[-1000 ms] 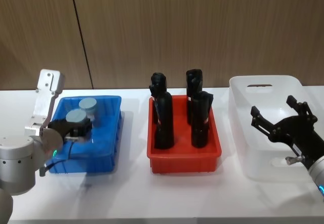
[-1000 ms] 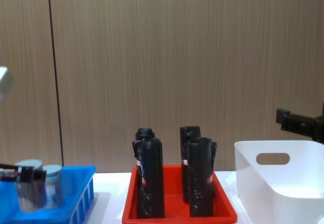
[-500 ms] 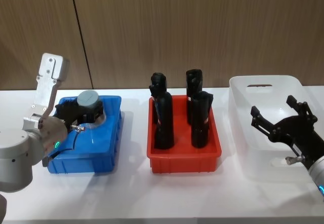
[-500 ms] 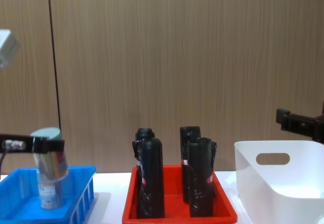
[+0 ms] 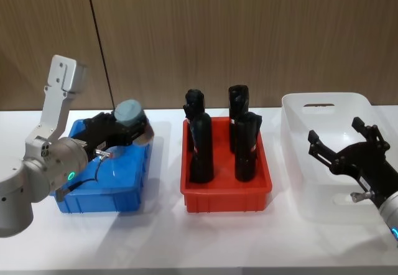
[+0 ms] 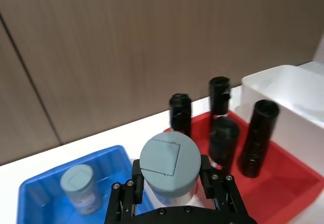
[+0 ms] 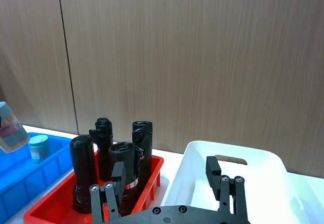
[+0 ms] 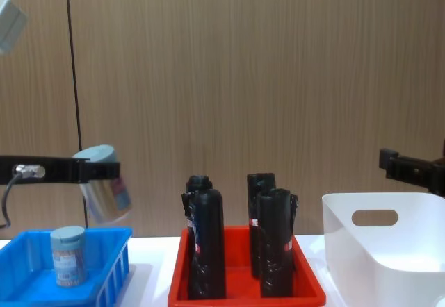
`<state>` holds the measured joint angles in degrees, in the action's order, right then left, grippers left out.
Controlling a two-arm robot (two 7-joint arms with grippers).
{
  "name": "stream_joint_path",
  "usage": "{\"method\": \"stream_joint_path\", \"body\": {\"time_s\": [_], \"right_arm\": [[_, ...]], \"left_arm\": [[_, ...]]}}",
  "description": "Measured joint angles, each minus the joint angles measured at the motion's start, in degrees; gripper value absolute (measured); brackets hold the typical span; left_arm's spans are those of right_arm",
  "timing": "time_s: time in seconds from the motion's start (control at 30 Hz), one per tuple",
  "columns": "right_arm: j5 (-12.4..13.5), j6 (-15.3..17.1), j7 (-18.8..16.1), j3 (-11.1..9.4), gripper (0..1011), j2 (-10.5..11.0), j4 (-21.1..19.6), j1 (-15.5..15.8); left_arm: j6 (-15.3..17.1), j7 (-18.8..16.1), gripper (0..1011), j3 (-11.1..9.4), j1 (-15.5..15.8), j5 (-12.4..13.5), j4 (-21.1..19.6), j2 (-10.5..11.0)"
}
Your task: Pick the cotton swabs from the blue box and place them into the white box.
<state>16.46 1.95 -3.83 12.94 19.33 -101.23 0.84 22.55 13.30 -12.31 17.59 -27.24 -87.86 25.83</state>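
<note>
Clearly the carry step is in hand. The left gripper is clenched on one jar of cotton swabs, gripping its sides just under the grey lid. It holds the jar tilted in the air above the right rim of the blue box, well clear of the box floor. A second jar stands upright inside the blue box, not yet picked. Between the held jar and the white box lies the red tray with four tall black bottles. In the chest view the jar's bottom hangs lower than the bottle tops. The right gripper hovers over the near part of the white box, jaws spread and empty.

The next move looks like a sideways carry to the robot's right. It probably calls for more height first, so the jar passes over the bottles rather than into them. The grip must hold against the tilt. The waiting right gripper may crowd the drop, so the release belongs over the bare far part of the box.
</note>
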Motion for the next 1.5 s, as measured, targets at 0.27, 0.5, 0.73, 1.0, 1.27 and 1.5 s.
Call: {"method": "stream_joint_path", "body": {"time_s": [0.27, 0.5, 0.73, 1.0, 1.27, 1.5], "right_arm": [[0.0, 0.0, 0.0, 0.0, 1001, 0.0, 0.0, 0.0], [0.0, 0.0, 0.0, 0.0, 1001, 0.0, 0.0, 0.0], [0.0, 0.0, 0.0, 0.0, 1001, 0.0, 0.0, 0.0], [0.0, 0.0, 0.0, 0.0, 1002, 0.0, 0.0, 0.0], [0.0, 0.0, 0.0, 0.0, 1001, 0.0, 0.0, 0.0], [0.0, 0.0, 0.0, 0.0, 1001, 0.0, 0.0, 0.0]], "left_arm": [[-0.96, 6.35, 659, 0.05, -0.16, -1.7, -0.51, 0.57], [-1.45, 12.75, 659, -0.29, 0.71, -2.49, 0.18, 0.66], [-1.54, 19.97, 659, -1.09, 2.63, -2.55, 2.29, 0.19], [-1.58, 27.84, 659, -2.18, 5.27, -1.26, 5.56, -0.63], [-2.12, 35.75, 659, -3.56, 8.39, 0.72, 9.57, -1.82], [-3.25, 42.99, 659, -5.05, 11.53, 2.64, 13.91, -3.24]]}}
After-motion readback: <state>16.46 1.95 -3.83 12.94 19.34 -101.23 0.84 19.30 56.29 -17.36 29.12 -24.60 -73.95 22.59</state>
